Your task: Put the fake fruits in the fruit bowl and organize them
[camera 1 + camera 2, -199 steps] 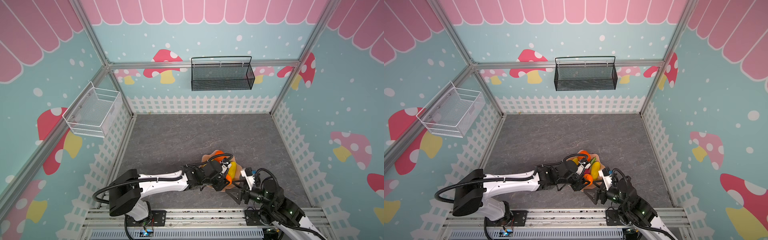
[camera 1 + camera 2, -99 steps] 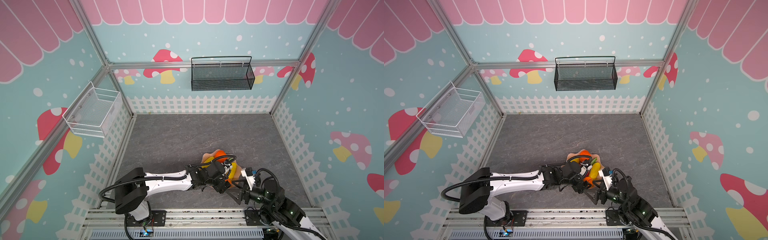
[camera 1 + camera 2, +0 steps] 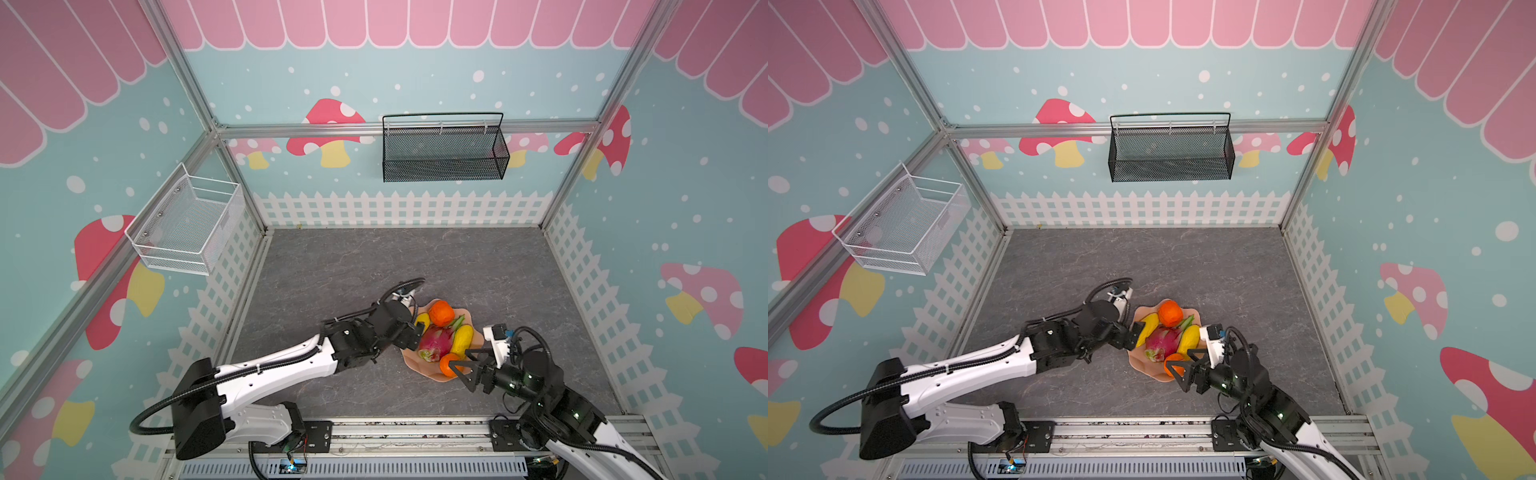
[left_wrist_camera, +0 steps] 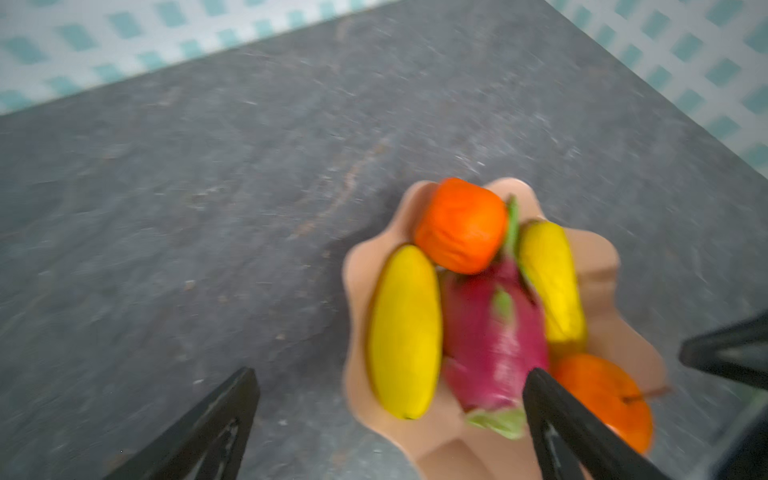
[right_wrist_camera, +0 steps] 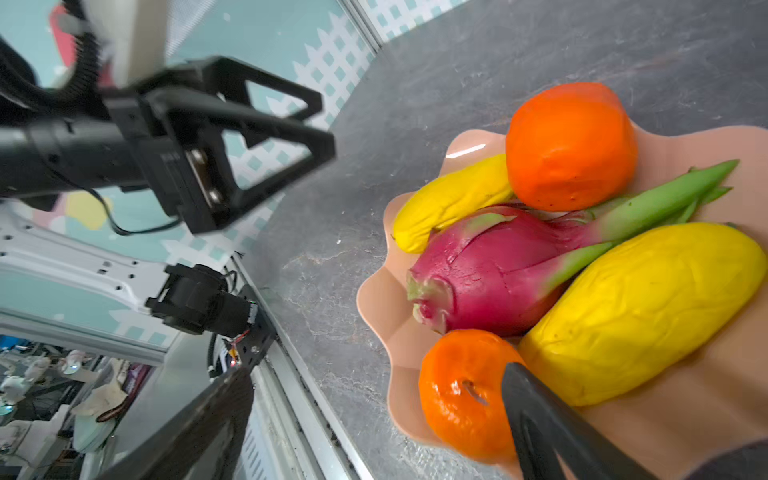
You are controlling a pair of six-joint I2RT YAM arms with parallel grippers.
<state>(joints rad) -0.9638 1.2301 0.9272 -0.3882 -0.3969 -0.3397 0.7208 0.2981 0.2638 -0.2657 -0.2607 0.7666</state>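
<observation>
All five fake fruits lie in the fruit bowl, near the front of the grey floor, right of centre: dragon fruit in the middle, left mango and right mango flanking it, far orange and near orange at the ends. The left gripper, just left of the bowl, has its jaws wide apart and empty; the right gripper, at the near right rim, is likewise spread and holds nothing; placing looks done, with at most tidying left.

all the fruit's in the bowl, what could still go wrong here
The right gripper is open with one finger over the near orange at the rim of the fruit bowl; retreating could drag it out. The far orange sits high against the dragon fruit; a nudge from the open left gripper might roll it off.
</observation>
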